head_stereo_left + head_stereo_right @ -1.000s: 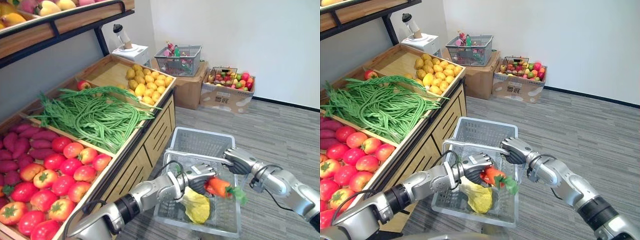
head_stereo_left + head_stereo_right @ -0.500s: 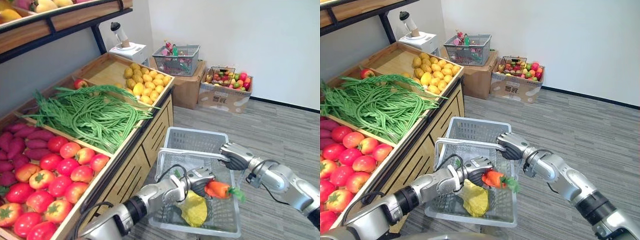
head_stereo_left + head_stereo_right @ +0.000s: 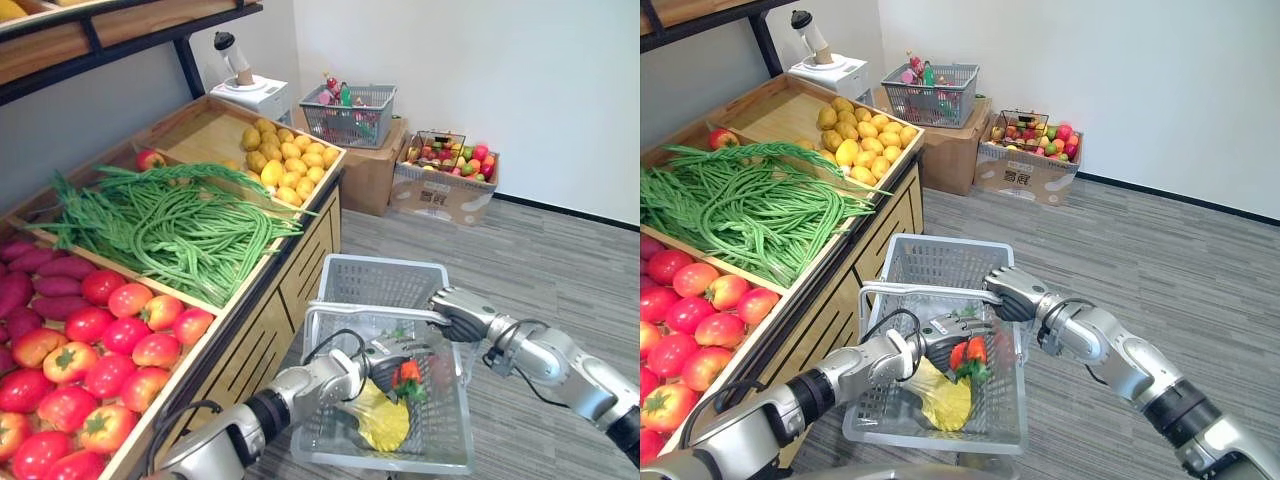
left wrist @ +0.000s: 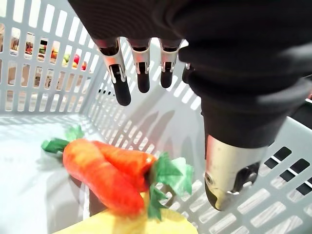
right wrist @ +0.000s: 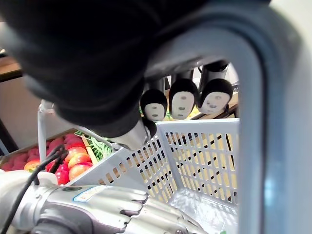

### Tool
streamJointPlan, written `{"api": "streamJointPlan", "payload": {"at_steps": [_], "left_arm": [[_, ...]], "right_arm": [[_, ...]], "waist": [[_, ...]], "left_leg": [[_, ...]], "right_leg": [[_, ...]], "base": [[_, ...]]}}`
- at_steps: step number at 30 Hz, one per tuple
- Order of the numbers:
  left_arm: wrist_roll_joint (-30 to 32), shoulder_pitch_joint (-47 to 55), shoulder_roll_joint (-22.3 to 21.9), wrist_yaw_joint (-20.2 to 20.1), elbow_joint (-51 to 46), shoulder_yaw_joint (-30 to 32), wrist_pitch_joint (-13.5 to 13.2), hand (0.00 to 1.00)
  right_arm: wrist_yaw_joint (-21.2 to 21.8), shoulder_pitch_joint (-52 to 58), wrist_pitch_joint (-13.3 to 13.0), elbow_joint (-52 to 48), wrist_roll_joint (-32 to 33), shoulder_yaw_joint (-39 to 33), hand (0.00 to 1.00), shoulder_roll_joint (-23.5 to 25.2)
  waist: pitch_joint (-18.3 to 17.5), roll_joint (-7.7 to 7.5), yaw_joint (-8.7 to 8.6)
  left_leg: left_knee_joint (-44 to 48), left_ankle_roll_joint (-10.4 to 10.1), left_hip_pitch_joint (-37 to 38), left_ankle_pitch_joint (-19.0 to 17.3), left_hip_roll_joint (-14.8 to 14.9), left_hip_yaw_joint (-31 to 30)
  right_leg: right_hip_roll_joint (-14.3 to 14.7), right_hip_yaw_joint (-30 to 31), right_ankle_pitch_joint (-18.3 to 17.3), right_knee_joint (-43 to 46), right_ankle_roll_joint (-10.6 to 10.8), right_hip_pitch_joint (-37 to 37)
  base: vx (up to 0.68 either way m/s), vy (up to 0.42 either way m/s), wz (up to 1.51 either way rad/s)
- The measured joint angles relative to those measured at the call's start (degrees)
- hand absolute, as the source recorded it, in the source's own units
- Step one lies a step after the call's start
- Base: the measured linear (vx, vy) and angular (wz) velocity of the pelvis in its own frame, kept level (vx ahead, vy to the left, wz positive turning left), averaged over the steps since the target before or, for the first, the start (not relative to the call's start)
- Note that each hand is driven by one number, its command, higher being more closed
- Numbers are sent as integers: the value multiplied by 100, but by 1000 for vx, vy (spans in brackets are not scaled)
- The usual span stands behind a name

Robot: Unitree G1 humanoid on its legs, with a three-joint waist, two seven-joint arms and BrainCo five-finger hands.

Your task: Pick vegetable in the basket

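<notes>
Your left hand point(image 4: 219, 122) sits inside the pale grey slotted plastic basket point(image 3: 385, 260), fingers point(image 4: 121, 87) straight and spread away from the thumb, gripping nothing. Just beneath those fingertips, on the palm side, lies the orange carrot with green leaves point(image 4: 107, 170). It looks like two orange bodies overlapping, so I cannot tell whether it is one piece or a pair. No finger touches it.

From the head views the carrot point(image 3: 968, 352) stands steeply, orange end up and leaves low, leaning by the crumpled yellow leafy vegetable point(image 3: 940, 400) on the basket floor. In the wrist view its long axis runs across the line of your fingers rather than along them.

Your right hand point(image 3: 1008, 293) is curled round the grey bar handle point(image 3: 920, 290), above and beyond the left hand, carrying the basket.

As I judge it, the carrot is already where the task wants it. Lift the left hand straight up, clear of the handle bar. If you need the carrot again, the left hand is much nearer.
</notes>
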Motion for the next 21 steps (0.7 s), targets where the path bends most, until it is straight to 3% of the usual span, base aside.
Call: {"api": "streamJointPlan", "payload": {"at_steps": [5,8,14,21], "left_arm": [[-33,-53,-26,-4,-113,2,3,0],[-176,-56,-30,-29,-707,30,1,0],[-843,10,-19,-212,-1898,285,-10,0],[-1488,491,335,-413,-3453,553,-175,0]], "right_arm": [[28,34,25,205,0,-16,100,218],[29,300,30,299,-1,-252,100,422],[20,839,155,929,1,-1259,100,844],[8,1493,545,2057,-24,-2324,100,1509]], "waist": [[41,-30,15],[99,-86,70],[124,-126,254],[169,-204,497]], "left_leg": [[-39,9,-10,6,3,-107],[-38,13,-99,9,-6,-270],[-39,50,-357,32,4,-730],[-26,173,-719,92,0,-1589]], "right_leg": [[-76,-146,-11,0,-10,79],[-169,-274,-8,17,-3,99],[-428,-717,-8,22,-1,132],[-825,-1446,-59,20,38,323]], "base": [[-65,-16,16],[-92,-21,27],[-109,-32,39],[-103,-35,58]]}}
